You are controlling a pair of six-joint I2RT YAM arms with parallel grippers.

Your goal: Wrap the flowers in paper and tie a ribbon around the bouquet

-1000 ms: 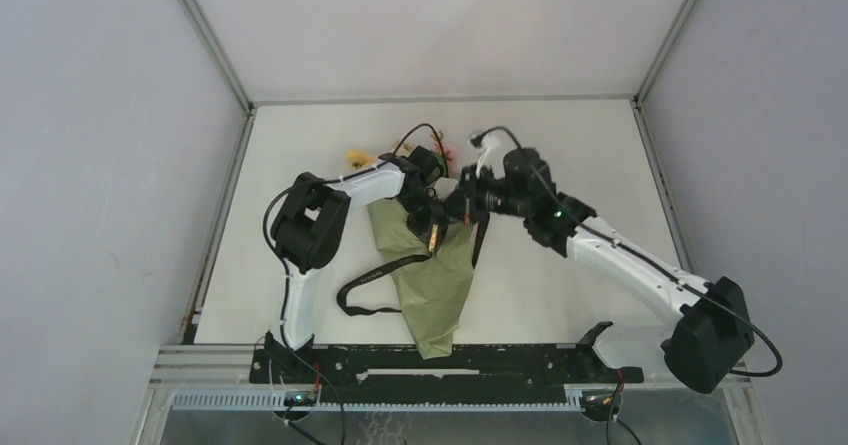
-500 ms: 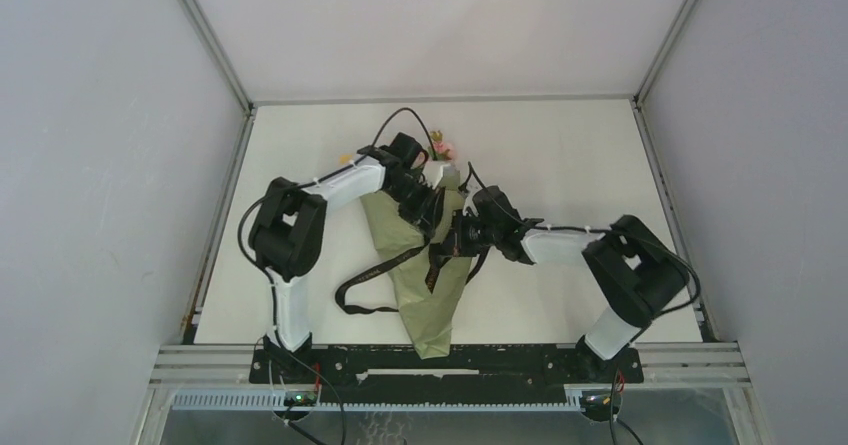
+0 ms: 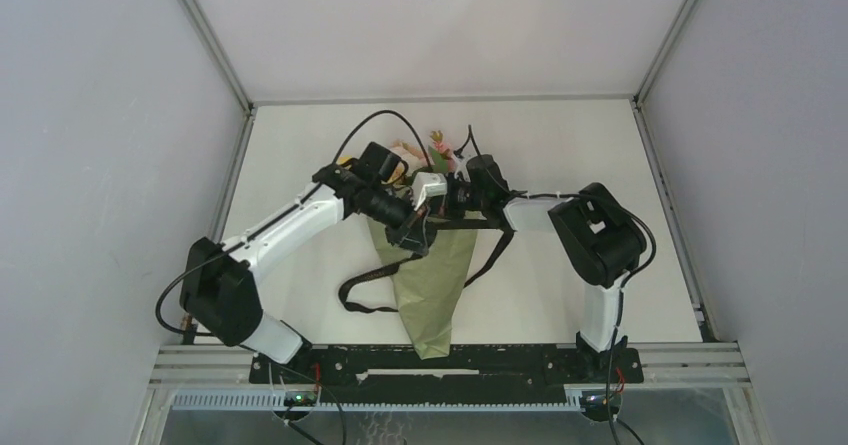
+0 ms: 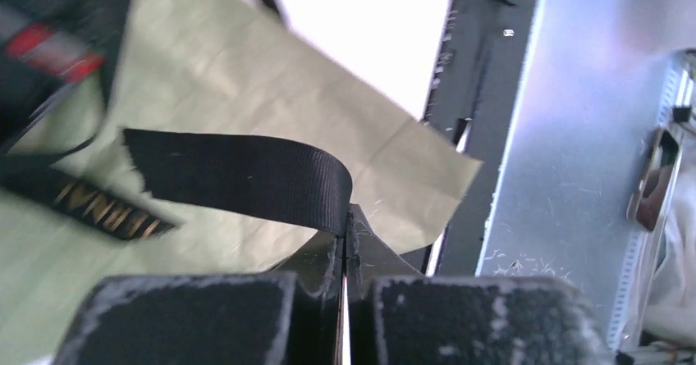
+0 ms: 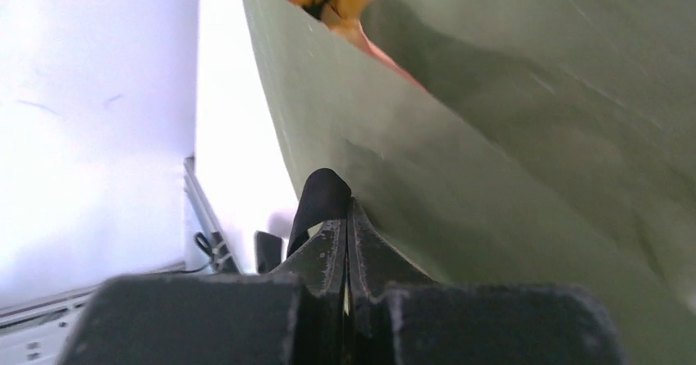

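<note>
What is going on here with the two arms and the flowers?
The two arms are working the ribbon around the bouquet, which lies on the table, tip toward their bases. The left gripper is shut on one stretch of ribbon over the paper; the right gripper pinches another close beside the paper. No finished knot is visible.

Left arm [image 3: 290, 227] stretched forward, right arm [image 3: 598, 240] folded inward, left fingers [image 4: 316, 271] clamped tight, right fingers [image 5: 324, 250] clamped tight

The paper [image 3: 430, 285] is plain olive green. The ribbon [image 4: 246, 172] is woven black with pale gold lettering. The flowers [image 3: 441, 146] show pink and yellow. The desk [image 3: 560, 155] is off-white.
</note>
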